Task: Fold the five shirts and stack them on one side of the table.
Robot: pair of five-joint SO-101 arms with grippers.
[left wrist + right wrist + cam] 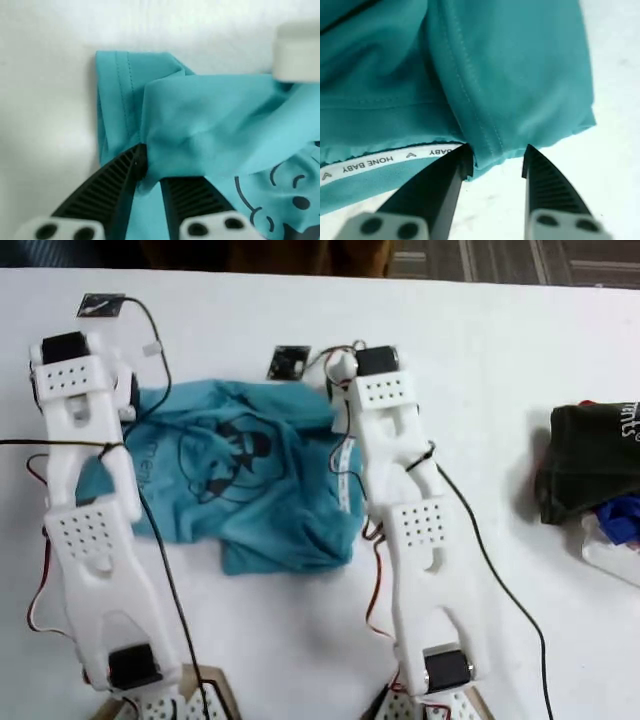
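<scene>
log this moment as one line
stage: teal shirt crumpled on table | left gripper: shut on teal shirt's edge | right gripper: open around hem | aside: dark shirt on right side

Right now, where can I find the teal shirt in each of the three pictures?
High view: teal shirt lies crumpled on the white table, between the two arms.
Left wrist view: the left gripper pinches a fold near the shirt's dark print.
Right wrist view: its stitched hem sits inside the open right gripper.
Shared landmark: the white table, beside the shirt in all three.
</scene>
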